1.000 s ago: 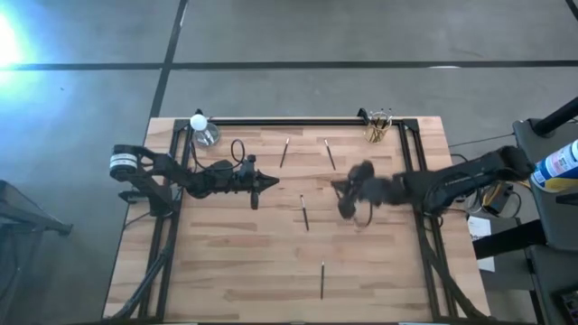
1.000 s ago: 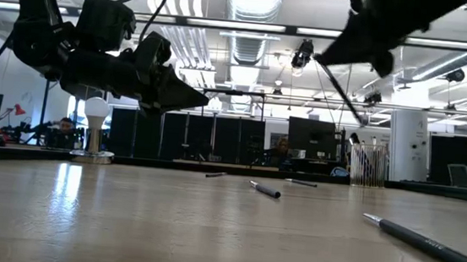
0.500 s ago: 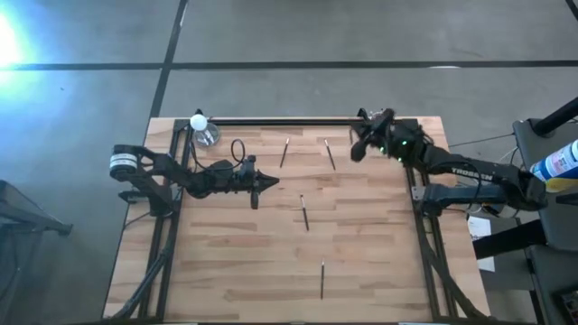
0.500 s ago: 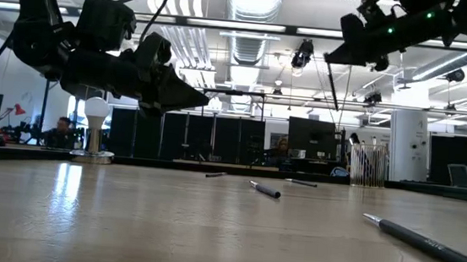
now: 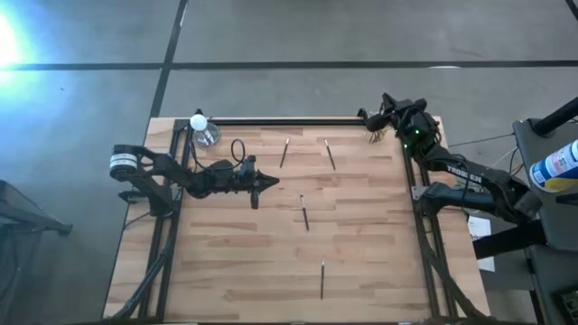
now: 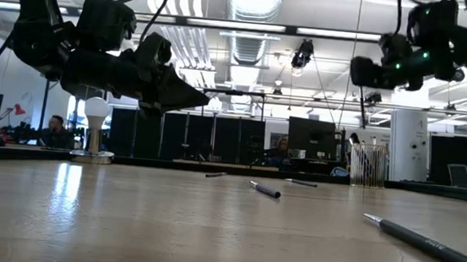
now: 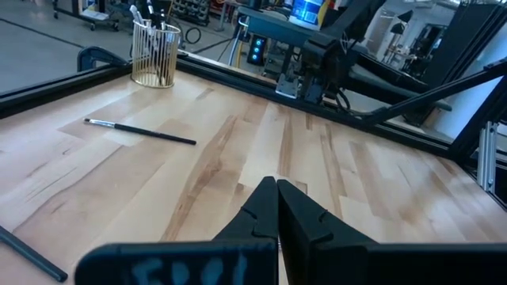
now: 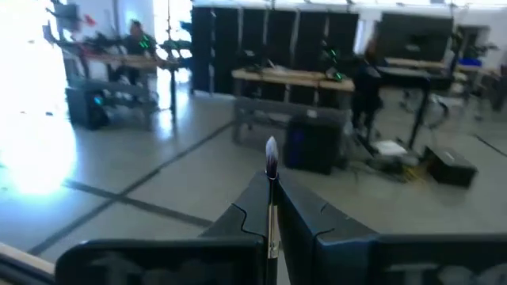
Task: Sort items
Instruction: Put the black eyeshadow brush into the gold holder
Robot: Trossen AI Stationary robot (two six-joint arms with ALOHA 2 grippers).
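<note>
My right gripper [image 5: 388, 106] hovers over the table's far right corner, shut on a thin dark brush whose bushy tip [image 8: 271, 150] sticks up above the fingers. A gold wire holder [image 5: 376, 133] with several sticks stands just beside it. My left gripper [image 5: 271, 183] is shut on nothing and hangs above the table's left middle. Several dark sticks lie flat on the wood: two near the far edge [image 5: 284, 152] [image 5: 330, 153], one at the centre [image 5: 304, 213] and one toward the near edge [image 5: 322, 279]. My right gripper pinches the brush's shaft [image 8: 272, 202] between its two fingers. The brush stands across the fingers, bushy tip pointing up and handle hanging down. It is lifted clear of the table, high above the wire holder [image 6: 368, 165].
A clear glass cup with a white bulb [image 5: 204, 132] stands at the far left corner. A black frame rail [image 5: 289, 121] runs along the far edge, with more rails down both sides. Bare wood lies open around the near-edge stick [image 6: 431, 244].
My right gripper has travelled from the table's right middle toward the far right corner, staying high and turning to face past the far edge, shut on the brush throughout. The sticks on the table have stayed where they were.
</note>
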